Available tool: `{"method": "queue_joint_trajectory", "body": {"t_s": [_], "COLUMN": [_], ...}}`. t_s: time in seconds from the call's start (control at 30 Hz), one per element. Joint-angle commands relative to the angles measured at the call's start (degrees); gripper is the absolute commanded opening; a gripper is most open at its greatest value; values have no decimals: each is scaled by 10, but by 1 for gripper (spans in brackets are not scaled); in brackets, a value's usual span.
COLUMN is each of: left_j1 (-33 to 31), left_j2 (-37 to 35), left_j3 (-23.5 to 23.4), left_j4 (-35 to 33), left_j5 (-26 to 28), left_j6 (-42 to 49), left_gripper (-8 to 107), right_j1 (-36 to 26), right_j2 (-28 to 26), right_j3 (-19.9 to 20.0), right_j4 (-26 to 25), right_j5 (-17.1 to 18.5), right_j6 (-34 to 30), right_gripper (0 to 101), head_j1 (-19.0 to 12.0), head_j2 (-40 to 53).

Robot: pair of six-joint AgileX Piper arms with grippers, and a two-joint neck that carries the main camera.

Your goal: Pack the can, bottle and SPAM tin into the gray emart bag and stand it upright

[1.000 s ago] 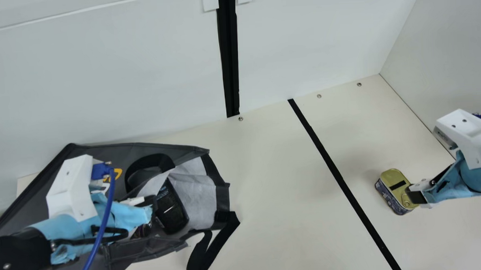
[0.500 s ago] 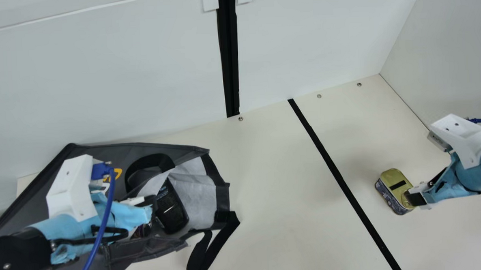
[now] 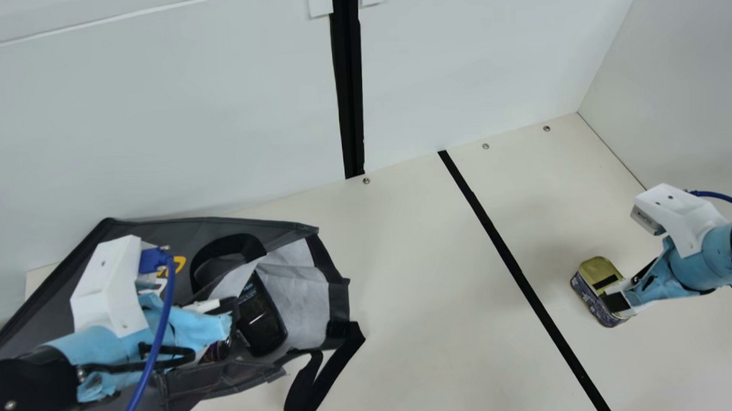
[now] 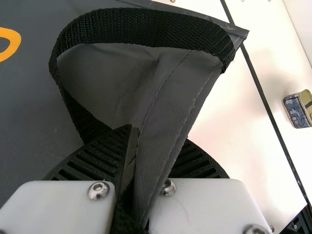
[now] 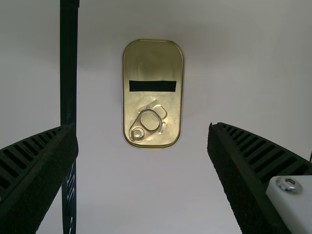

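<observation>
Right pincer point(image 3: 616, 301) wide by tin point(image 3: 596, 271) | left pincer point(image 3: 230, 315) pinching bag point(image 3: 175, 232) | main view gets us pale print point(image 3: 251, 299) on bottle point(image 3: 265, 334) | right wrist view, tin's pull ring point(image 5: 159, 127), neat

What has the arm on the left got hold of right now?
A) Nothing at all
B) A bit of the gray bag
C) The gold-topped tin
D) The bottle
B: in the left wrist view, the left gripper has a fold of the gray bag pinched between its fingers.
</observation>
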Motion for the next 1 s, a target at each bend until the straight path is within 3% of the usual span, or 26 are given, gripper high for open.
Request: {"method": "queue_joint_trajectory", "body": {"t_s": [0.0, 0.9, 0.97], "left_j1": [0, 0, 0], "left_j2": [0, 0, 0], "left_j3": [0, 0, 0], "left_j4": [0, 0, 0], "left_j5": [0, 0, 0], "left_j6": [0, 0, 0], "left_gripper": [-8, -8, -8], "right_j1": [3, 60, 62], "right_j2": [8, 125, 131], "right_j3": [2, 13, 14], "right_j4": [-4, -37, -39], "right_j5": [-11, -118, -122], "right_j6": [2, 51, 54], "right_gripper": [95, 95, 82], "head_j1": [-13, -13, -13], "head_j2": [0, 0, 0]}}
